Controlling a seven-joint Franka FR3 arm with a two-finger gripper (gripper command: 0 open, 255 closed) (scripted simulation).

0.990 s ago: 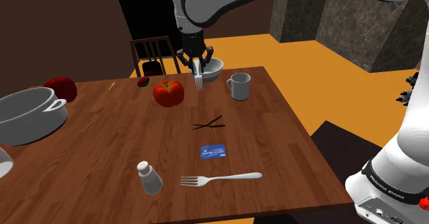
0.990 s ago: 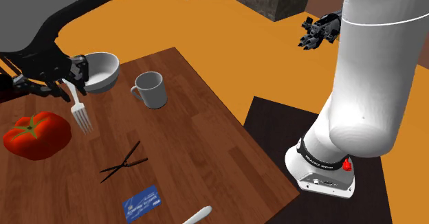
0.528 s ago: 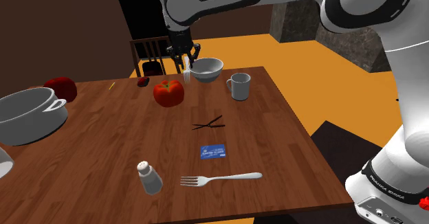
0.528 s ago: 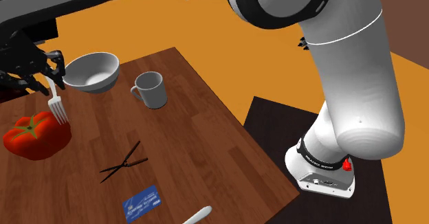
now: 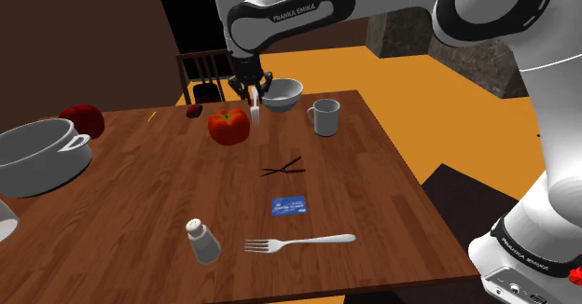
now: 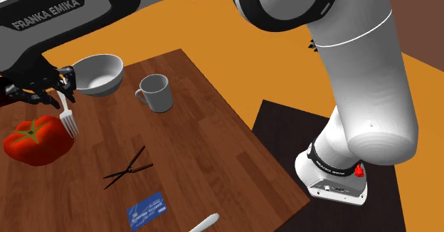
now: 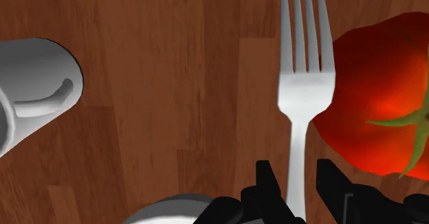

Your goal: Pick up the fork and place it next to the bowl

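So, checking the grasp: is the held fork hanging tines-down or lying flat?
Tines-down: the fork hangs upright, handle clasped in the gripper.

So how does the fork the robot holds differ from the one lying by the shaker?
The held fork hangs tines down, clasped in the end effector; the lying fork rests flat on the table. The held fork is between bowl and tomato; the lying fork is beside the shaker. Both look pale grey.

red tomato (image 5: 228, 126) | white mug (image 5: 325, 118) | grey pot (image 5: 42, 169) | shaker (image 5: 203, 241) | blue card (image 5: 289, 205) | thin dark tool (image 5: 283, 170), perhaps shears | chair (image 5: 210, 67)
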